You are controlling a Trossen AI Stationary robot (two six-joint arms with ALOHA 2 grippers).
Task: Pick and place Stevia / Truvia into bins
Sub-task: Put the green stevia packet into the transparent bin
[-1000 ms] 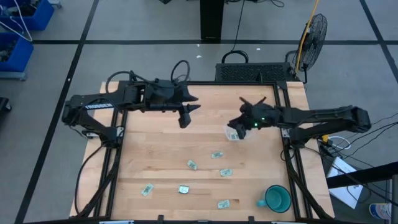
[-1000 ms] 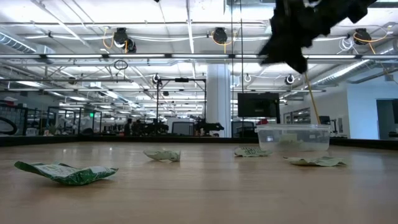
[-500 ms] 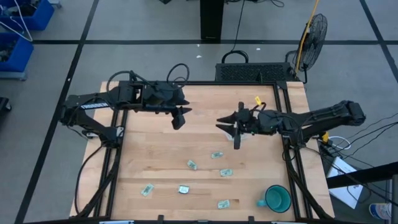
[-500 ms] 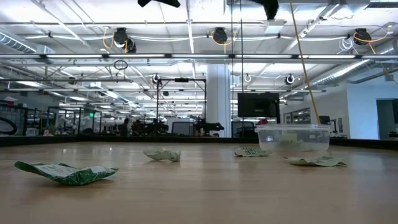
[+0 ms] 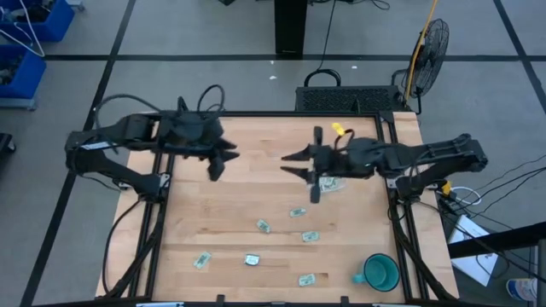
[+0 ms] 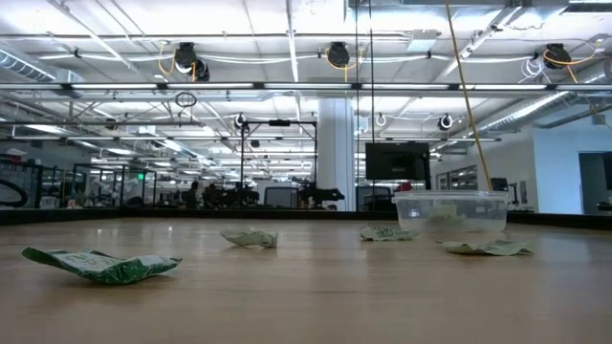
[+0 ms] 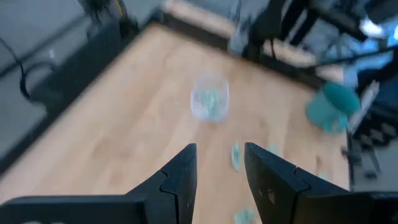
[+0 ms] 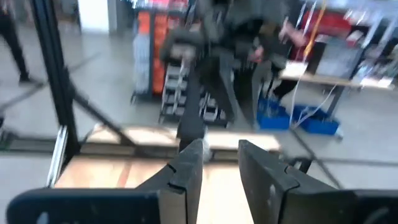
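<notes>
Several pale green Stevia / Truvia sachets lie scattered over the wooden table's near half; in the low view one lies crumpled at the front left. The clear bin stands at mid-right, partly under the right arm, and holds a few sachets. My right gripper hangs high just left of the bin, open and holding nothing, and faces the left arm. My left gripper hovers over the table's left part, open with nothing between its fingers. Neither gripper shows in the low view.
A teal mug stands at the front right corner. Black frame rails run along the table's sides. In the low view two sachets lie right beside the bin.
The right gripper rose out of the low view and swung left, away from above the bin. The left gripper drew back to the left. The sachets and the bin stayed put.
</notes>
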